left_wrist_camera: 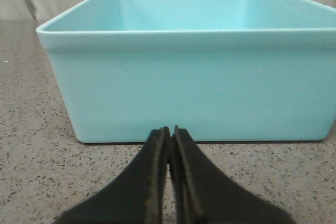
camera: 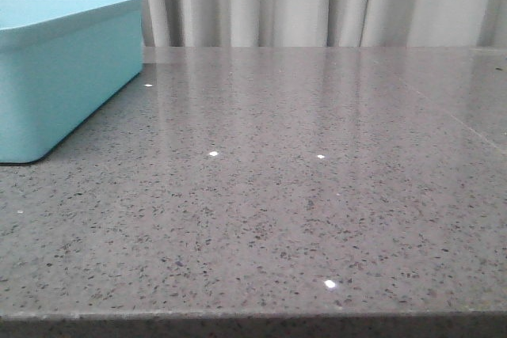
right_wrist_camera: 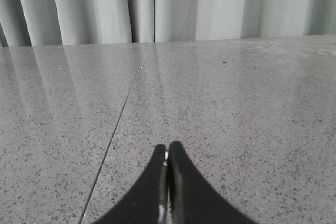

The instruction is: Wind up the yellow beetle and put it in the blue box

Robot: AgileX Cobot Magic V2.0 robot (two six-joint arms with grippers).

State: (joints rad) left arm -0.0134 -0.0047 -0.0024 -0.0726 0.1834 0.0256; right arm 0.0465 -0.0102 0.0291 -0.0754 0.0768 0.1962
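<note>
The blue box [camera: 55, 77] stands at the far left of the grey speckled table, light turquoise with rounded corners. In the left wrist view the blue box [left_wrist_camera: 189, 77] fills the frame, and what shows of its inside is empty. My left gripper [left_wrist_camera: 169, 130] is shut and empty, low over the table just in front of the box's near wall. My right gripper [right_wrist_camera: 168, 146] is shut and empty, low over bare table. The yellow beetle shows in no view. Neither gripper shows in the front view.
The grey speckled table [camera: 301, 195] has its front edge at the bottom of the front view. A seam line [right_wrist_camera: 118, 124] runs across the tabletop in the right wrist view. Pale curtains [camera: 317, 1] hang behind the table.
</note>
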